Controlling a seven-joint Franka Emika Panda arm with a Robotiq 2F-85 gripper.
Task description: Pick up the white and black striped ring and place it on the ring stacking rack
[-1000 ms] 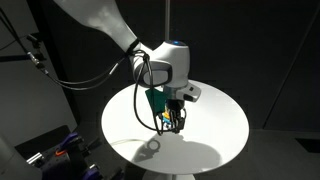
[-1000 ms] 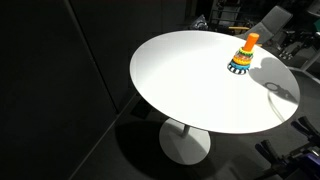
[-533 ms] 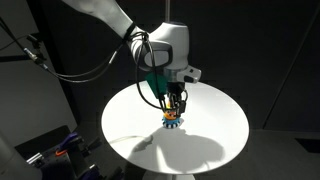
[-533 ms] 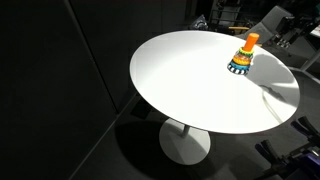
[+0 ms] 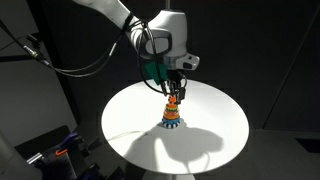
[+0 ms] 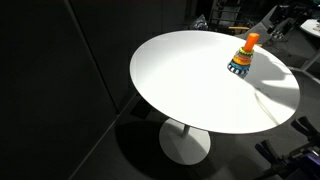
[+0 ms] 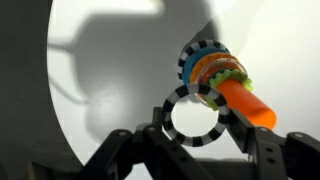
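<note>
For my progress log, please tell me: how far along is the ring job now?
Done: the white and black striped ring is lifted, clamped in the gripper. In hand: it hangs off to the side of the ring stacking rack. Left: lower it over the orange peg and release.

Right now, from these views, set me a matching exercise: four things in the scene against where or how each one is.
Things:
1. white and black striped ring
2. orange peg
3. table
4. gripper

Places or states:
A. round and white, bears the ring stacking rack
B. hangs off to the side of the rack
C. held by the gripper
D. sticks out of the coloured rings

Pairs: 1-C, 2-D, 3-A, 4-B.
</note>
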